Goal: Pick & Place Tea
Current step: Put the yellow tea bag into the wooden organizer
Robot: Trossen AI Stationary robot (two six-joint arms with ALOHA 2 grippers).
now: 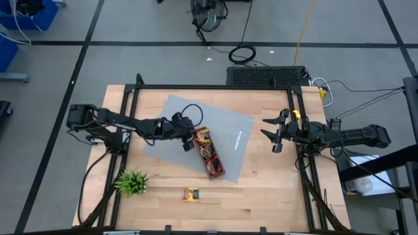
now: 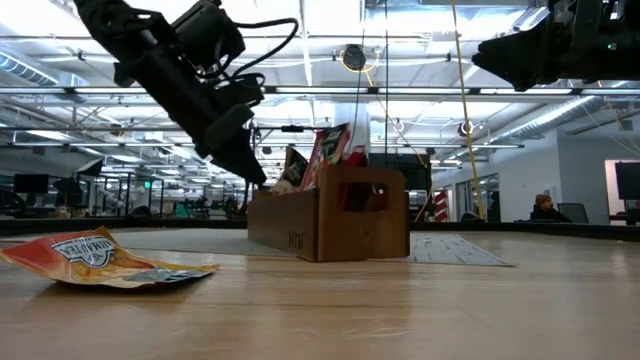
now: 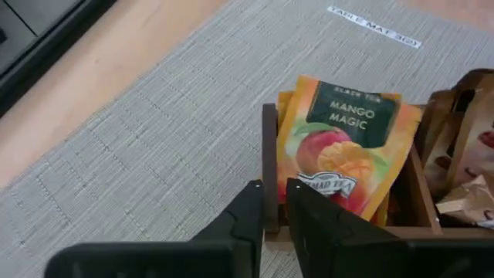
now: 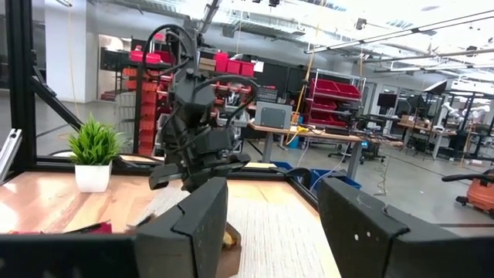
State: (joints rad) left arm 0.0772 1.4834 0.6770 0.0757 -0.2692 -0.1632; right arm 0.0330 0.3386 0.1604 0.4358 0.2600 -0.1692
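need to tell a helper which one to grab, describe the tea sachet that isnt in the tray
Start at the wooden tray on the grey mat, then look toward the table's near edge, past the mat. The lone orange-yellow sachet lies flat on bare wood, right of the green plant; the others stand in the tray.

Overhead, table-level and two wrist views, tray [image 1: 210,155] shared.

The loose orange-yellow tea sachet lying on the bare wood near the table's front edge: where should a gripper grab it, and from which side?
Judging by the low view, the orange-yellow tea sachet lies nearly flat, with its left end puffed up off the wooden table. I would come straight down from above and pinch across that raised end, fingers straddling its narrow width. The left gripper is nearer, at the brown wooden tray; the right gripper hangs open further off.
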